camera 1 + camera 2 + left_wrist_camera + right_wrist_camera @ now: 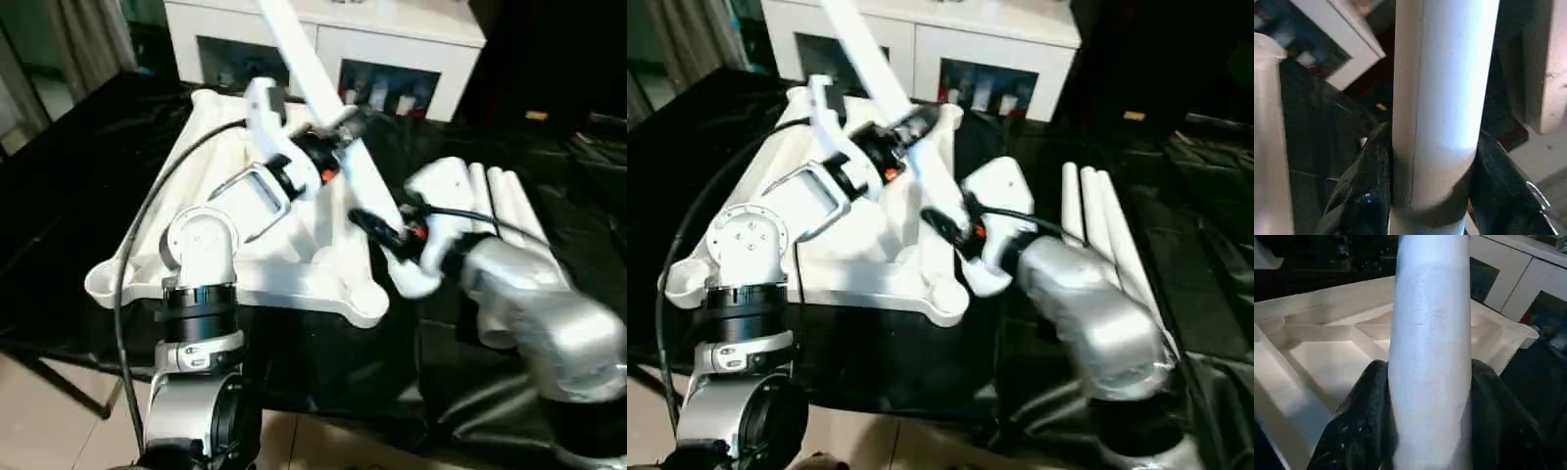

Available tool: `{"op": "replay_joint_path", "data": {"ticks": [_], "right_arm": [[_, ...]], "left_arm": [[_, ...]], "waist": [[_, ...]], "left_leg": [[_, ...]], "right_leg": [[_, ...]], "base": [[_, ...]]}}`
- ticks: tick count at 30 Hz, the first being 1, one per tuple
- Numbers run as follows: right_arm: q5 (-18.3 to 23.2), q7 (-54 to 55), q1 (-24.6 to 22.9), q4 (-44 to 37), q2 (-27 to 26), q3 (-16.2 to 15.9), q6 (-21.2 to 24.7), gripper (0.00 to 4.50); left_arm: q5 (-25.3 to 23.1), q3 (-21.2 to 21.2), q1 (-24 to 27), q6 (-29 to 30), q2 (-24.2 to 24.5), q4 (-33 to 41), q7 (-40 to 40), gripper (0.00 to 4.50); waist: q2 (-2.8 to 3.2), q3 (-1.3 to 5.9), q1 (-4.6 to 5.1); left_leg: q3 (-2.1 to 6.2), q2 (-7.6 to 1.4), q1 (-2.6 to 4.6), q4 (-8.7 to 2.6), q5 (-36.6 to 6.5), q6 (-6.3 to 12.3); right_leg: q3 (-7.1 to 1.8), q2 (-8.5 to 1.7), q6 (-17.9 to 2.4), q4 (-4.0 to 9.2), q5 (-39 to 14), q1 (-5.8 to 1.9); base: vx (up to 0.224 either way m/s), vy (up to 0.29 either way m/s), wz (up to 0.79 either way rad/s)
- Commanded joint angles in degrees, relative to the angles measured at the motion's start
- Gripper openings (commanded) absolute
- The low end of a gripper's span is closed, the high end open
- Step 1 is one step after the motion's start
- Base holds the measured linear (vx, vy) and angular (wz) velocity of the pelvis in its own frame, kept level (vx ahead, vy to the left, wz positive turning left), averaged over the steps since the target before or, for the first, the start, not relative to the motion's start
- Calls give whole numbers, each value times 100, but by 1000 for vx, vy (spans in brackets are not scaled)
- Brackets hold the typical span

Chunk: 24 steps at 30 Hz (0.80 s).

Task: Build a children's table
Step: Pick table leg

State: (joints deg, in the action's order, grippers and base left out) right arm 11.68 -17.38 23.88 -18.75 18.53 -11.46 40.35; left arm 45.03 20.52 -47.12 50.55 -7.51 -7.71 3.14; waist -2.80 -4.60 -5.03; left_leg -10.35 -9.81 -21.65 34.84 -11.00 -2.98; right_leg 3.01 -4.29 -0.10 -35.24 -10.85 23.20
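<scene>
Across the black-sheeted work table (69, 196) lies the ribbed white top (245, 264) of the children's table, underside up, its rounded corner sockets pointing outward and its near edge close to the near edge of the work table. Beyond the far edge stands a white glass-door cabinet (392, 59). To the right of the top, three spare tube legs (1097, 225) lie side by side on the black sheet, touching one another. Above the right half of the top, one long white tube leg (323, 108) is held tilted, its upper end leaning toward the far left and its lower end coming down toward the near right corner socket (367, 299); whether it is seated in the socket cannot be told. Both arms hold this leg. The left gripper (338, 132) is clamped on it higher up, its black fingers (1366, 196) pressed against either side of the tube. The right gripper (377, 227) is clamped on the same leg lower down, its fingers (1359, 431) wrapped tight against the tube just above the ribbed underside.
</scene>
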Motion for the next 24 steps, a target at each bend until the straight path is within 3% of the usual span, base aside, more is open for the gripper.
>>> {"op": "replay_joint_path", "data": {"ticks": [1, 5, 10, 12, 13, 14, 16, 20, 22, 24], "right_arm": [[-195, 140, 114, 11, -9, -65, -157, 183], [-341, 157, 150, 78, -99, -167, -263, 182], [-399, 137, 162, 107, -110, -206, -339, 182], [-468, 152, 172, 154, -133, -200, -565, 182], [-205, 43, 156, 180, -271, 6, -585, 238], [-139, 21, 155, 178, -296, 70, -558, 252], [74, -79, 142, 155, -360, 251, -461, 258], [1331, -1060, -118, -181, -123, 895, 171, 295], [1513, -1239, -180, -218, -30, 966, 265, 297], [2171, -1842, -384, -327, 275, 1255, 613, 297]], "left_arm": [[-103, -41, -67, -13, -361, 9, -190, 186], [-42, -113, -37, -126, -365, -14, -255, 174], [-72, -237, 1, -139, -293, 2, -183, 174], [-27, -281, 15, -140, -258, 9, -122, 174], [-36, -306, 22, -188, -221, 6, -83, 174], [-31, -304, 18, -192, -207, -5, -70, 174], [-42, -333, 7, -212, -141, -34, 12, 174], [-69, -817, -67, -115, 542, -60, 1355, 174], [-43, -878, -80, -75, 657, -65, 1588, 174], [180, -935, -168, 147, 1004, -132, 2300, 174]], "waist": [[-6, 443, 21], [-5, 447, 11], [3, 447, 15], [4, 445, 15], [17, 448, 21], [13, 447, 25], [30, 460, 19], [47, 483, -19], [27, 494, -23], [7, 490, -26]], "left_leg": [[121, -280, 83, -386, -172, 146], [108, -280, 81, -386, -280, 176], [107, -280, 87, -387, -369, 130], [105, -281, 88, -390, -416, 105], [103, -276, 89, -386, -455, 105], [102, -277, 88, -388, -481, 118], [109, -282, 97, -388, -491, 109], [112, -273, 107, -384, -429, 215], [108, -276, 97, -374, -349, 260], [92, -269, 101, -371, -367, 270]], "right_leg": [[-272, -332, -1096, 301, 46, -328], [-281, -354, -1177, 300, 80, -351], [-283, -358, -1142, 311, -26, -352], [-282, -361, -1126, 317, -99, -348], [-284, -358, -1119, 319, -150, -347], [-286, -359, -1122, 324, -169, -347], [-278, -351, -1123, 315, -145, -343], [-271, -339, -1123, 300, -7, -358], [-269, -346, -1179, 287, 97, -370], [-268, -357, -1268, 295, 36, -375]], "base": [[0, 0, 0], [0, 0, 0], [0, 0, 0], [0, 0, 0], [0, 0, 0], [0, 0, 0], [0, 0, 0], [0, 0, 0], [0, 0, 0], [0, 0, 0]]}}
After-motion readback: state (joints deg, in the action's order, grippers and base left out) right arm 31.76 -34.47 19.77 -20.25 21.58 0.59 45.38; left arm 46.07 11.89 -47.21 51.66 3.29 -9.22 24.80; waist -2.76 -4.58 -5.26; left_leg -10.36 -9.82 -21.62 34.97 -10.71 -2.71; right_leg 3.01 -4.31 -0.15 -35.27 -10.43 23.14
